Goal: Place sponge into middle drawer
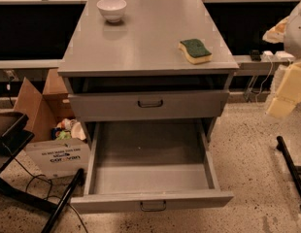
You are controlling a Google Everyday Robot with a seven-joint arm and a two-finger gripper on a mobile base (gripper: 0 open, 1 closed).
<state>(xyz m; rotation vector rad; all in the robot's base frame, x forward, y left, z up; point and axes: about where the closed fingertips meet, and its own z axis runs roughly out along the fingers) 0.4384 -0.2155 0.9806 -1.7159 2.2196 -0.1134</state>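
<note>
The sponge [195, 50], yellow with its dark green face up, lies on the grey cabinet top [141, 42] near the right front corner. The middle drawer [150, 178] is pulled far out below and its inside is bare; its dark loop handle [153, 206] is at mid-front. The like drawer above [149, 104] is shut. My arm shows as pale blocky parts at the right edge, and the gripper [278, 106] hangs there, to the right of the cabinet, level with the upper drawer and well apart from the sponge.
A white bowl [111, 9] stands at the back left of the cabinet top. An open cardboard box [53, 130] with clutter sits on the floor to the left. Black stand legs [58, 208] and cables lie at lower left, and a black bar [291, 169] at lower right.
</note>
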